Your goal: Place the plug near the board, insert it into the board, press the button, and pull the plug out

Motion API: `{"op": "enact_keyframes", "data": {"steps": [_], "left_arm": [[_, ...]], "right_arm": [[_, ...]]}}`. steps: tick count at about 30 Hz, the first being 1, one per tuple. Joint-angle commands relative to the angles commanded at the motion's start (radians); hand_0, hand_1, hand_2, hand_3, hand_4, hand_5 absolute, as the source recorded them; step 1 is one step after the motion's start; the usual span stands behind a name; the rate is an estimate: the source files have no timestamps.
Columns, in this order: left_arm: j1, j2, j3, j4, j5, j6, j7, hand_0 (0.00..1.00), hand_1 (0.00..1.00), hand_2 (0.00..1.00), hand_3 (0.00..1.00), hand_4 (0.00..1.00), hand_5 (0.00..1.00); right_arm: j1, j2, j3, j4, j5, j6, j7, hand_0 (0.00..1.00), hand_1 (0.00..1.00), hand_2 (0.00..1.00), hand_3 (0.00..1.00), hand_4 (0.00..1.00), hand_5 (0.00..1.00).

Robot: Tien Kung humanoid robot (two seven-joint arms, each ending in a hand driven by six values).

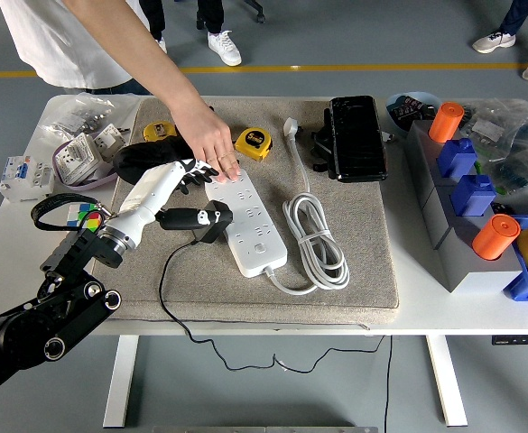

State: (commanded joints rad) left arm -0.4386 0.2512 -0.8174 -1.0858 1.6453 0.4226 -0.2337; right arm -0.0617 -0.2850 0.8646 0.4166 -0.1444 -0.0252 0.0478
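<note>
The left robot hand (184,191) reaches in from the lower left over the grey mat (354,262), its white palm and dark fingers open, with only the thumb at the black plug (196,218), which is just at the left edge of the white power strip (245,221); the plug's front end touches or nearly touches the strip's side, and whether any prongs are in a socket cannot be told; a thin black cable (169,293) trails from the plug down across the mat and over the desk's (11,239) near edge; the right robot hand is out of view. A person's hand (211,144) comes down from the far side and presses flat on the far end of the strip; beside it lie a yellow tape measure (254,142) and a dark cloth bundle (142,161); the strip's own white cord (316,239) is coiled to its right; further back sits a black case (356,137); at the right edge of the desk stand orange cylinders (445,121) on blue and grey blocks (467,194).
</note>
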Motion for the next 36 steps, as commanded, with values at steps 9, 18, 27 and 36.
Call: {"op": "enact_keyframes", "data": {"steps": [9, 18, 27, 36], "left_arm": [[0.099, 0.022, -0.065, -0.071, -0.023, 0.003, -0.041, 0.541, 0.630, 0.632, 0.662, 0.998, 0.602], [0.122, 0.034, -0.009, -0.061, 0.015, -0.001, -0.027, 0.678, 0.701, 0.702, 0.678, 0.996, 0.611], [0.119, 0.031, 0.014, -0.052, 0.027, -0.010, 0.001, 0.686, 0.711, 0.717, 0.685, 0.990, 0.609], [0.104, 0.029, 0.033, -0.040, 0.040, -0.019, 0.031, 0.694, 0.719, 0.726, 0.695, 0.988, 0.610]], "right_arm": [[-0.005, 0.003, 0.009, -0.001, -0.002, -0.006, 0.008, 0.601, 0.653, 0.630, 0.511, 0.813, 0.522], [-0.006, 0.001, 0.012, 0.001, -0.004, -0.007, 0.014, 0.599, 0.651, 0.629, 0.511, 0.812, 0.522], [-0.002, 0.002, 0.019, 0.001, -0.004, -0.007, 0.017, 0.599, 0.650, 0.625, 0.508, 0.810, 0.523], [0.003, 0.001, 0.027, 0.002, -0.005, -0.007, 0.018, 0.600, 0.650, 0.622, 0.507, 0.807, 0.519]]}}
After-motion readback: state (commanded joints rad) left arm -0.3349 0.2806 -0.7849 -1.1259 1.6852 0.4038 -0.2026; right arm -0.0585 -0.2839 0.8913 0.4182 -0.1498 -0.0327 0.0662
